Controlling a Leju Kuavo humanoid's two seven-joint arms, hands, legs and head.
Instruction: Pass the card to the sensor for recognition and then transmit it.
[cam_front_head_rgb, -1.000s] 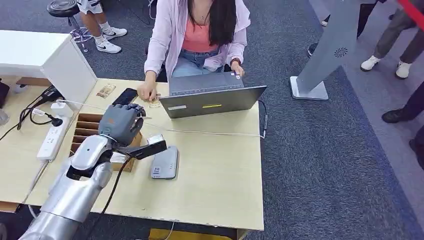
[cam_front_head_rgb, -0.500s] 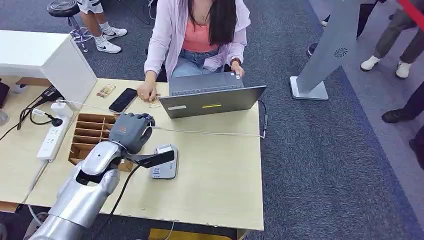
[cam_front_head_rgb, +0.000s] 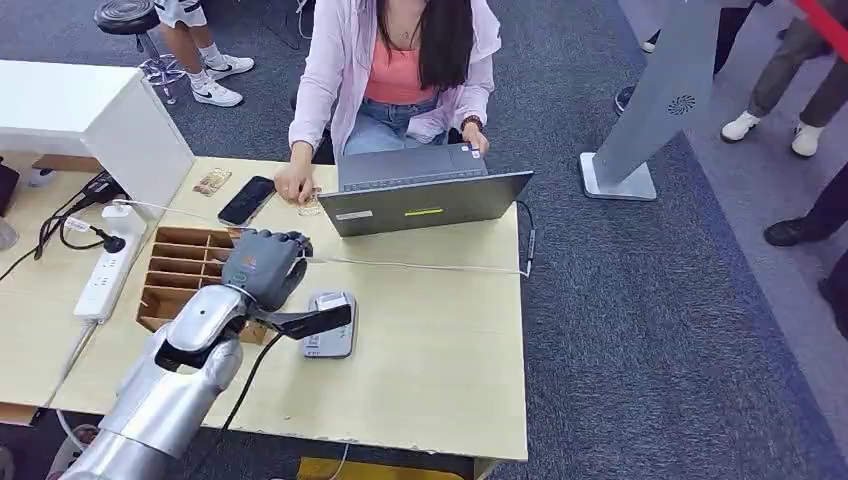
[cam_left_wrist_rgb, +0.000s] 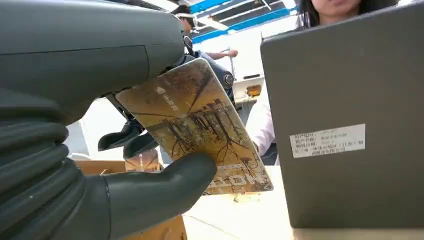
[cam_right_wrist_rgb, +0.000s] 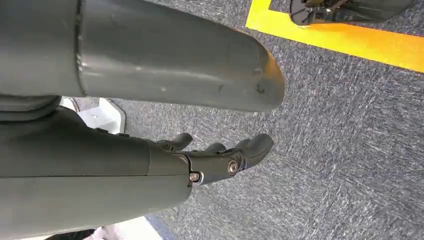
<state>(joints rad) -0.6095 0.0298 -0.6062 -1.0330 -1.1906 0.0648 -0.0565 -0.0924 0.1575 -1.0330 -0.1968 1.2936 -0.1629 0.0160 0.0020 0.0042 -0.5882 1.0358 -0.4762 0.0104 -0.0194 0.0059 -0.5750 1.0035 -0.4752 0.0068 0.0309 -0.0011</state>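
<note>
On the table (cam_front_head_rgb: 440, 340), the sensor (cam_front_head_rgb: 330, 325) lies right of the wooden organizer (cam_front_head_rgb: 180, 265), before the laptop (cam_front_head_rgb: 425, 195).

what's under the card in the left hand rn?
In the head view the brown printed card, pinched by the left hand, hovers beyond the far end of the flat grey card reader, over the light wooden table. The hand leaves that end in view; there is no contact.

Left hand (cam_front_head_rgb: 265, 268) sits hemmed in: wooden divider box (cam_front_head_rgb: 180, 270) to its left, card reader (cam_front_head_rgb: 331, 323) under its thumb side, laptop (cam_front_head_rgb: 425, 200) with white cable (cam_front_head_rgb: 420, 266) just beyond. Bare tabletop (cam_front_head_rgb: 440, 350) to the right and toward the near edge gives open passage.
</note>
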